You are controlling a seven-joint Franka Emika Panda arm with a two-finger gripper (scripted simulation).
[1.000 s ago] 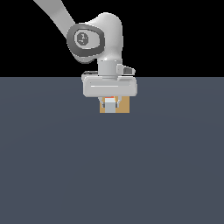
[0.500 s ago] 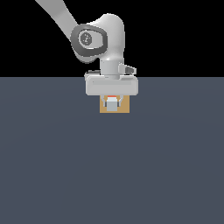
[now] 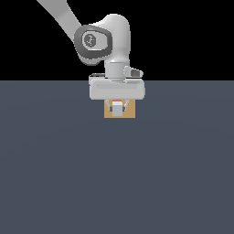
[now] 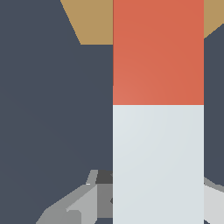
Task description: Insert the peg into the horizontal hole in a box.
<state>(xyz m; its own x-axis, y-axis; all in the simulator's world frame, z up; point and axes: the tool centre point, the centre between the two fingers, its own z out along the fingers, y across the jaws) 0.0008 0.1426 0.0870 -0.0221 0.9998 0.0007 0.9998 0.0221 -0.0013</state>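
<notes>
Grey-white gripper was clamped on slim red-and-white square peg, red end reaching tan square-faced box; bare grey floor all round

A flat slate-blue surface fills the lower two thirds of the exterior view, plain and unmarked. Above its straight far edge, the upper third is solid black background. The same slate-blue tone fills most of the wrist view.

the peg fills the wrist view as a broad bar, its red-orange end toward the tan box, the white rest running back between the grey fingers of the claw. dark blue-grey worktop lies on both sides of the peg.
</notes>
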